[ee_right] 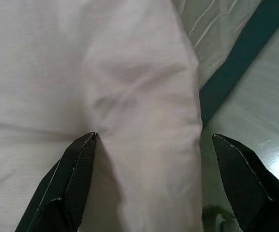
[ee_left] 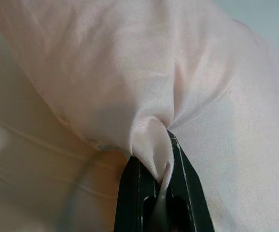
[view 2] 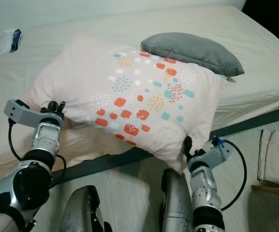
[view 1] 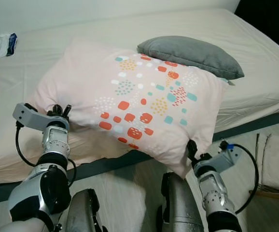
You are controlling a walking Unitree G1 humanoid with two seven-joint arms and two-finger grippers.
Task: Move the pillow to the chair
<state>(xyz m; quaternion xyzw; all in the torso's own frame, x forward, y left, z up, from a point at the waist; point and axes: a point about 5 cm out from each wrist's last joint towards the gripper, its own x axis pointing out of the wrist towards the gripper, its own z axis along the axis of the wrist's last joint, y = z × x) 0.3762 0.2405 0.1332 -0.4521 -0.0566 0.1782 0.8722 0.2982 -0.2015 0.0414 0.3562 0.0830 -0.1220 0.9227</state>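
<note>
A large pale pink pillow (view 1: 134, 96) with orange and teal dots lies across the near edge of the bed, one corner hanging over the side. My left gripper (view 1: 61, 112) is at its left corner, shut on a pinch of the pink fabric (ee_left: 151, 145). My right gripper (view 1: 191, 147) is at the hanging lower right corner. In the right wrist view its fingers (ee_right: 79, 169) stand wide open with the pillow fabric (ee_right: 144, 121) between them, one fingertip touching the cloth.
A grey cushion (view 1: 190, 54) lies behind the pillow on the cream mattress (view 1: 255, 72). A dark bed frame edge (view 1: 105, 166) runs below. A plastic packet (view 1: 2, 44) lies at the far left. A beige chair with a wooden edge stands at right.
</note>
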